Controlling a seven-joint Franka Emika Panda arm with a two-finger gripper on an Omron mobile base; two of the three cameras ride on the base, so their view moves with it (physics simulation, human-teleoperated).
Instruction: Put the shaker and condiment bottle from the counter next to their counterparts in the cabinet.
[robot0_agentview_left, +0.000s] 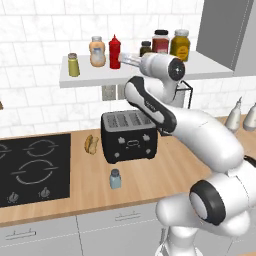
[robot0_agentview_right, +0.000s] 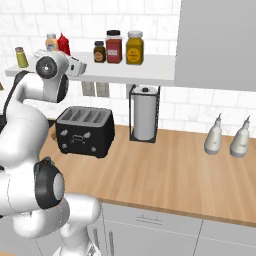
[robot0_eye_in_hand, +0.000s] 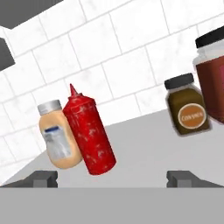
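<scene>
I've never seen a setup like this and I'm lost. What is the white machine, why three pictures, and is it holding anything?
It is a robot arm in a computer-drawn kitchen. Two pictures come from cameras behind it, left and right. The third comes from a camera on its hand, looking past the gripper at a shelf. The gripper is open and holds nothing. On the shelf a red bottle stands beside a peach bottle, with a green shaker further left and some jars. On the counter below are a toaster, a small blue-grey shaker and a paper roll.
</scene>
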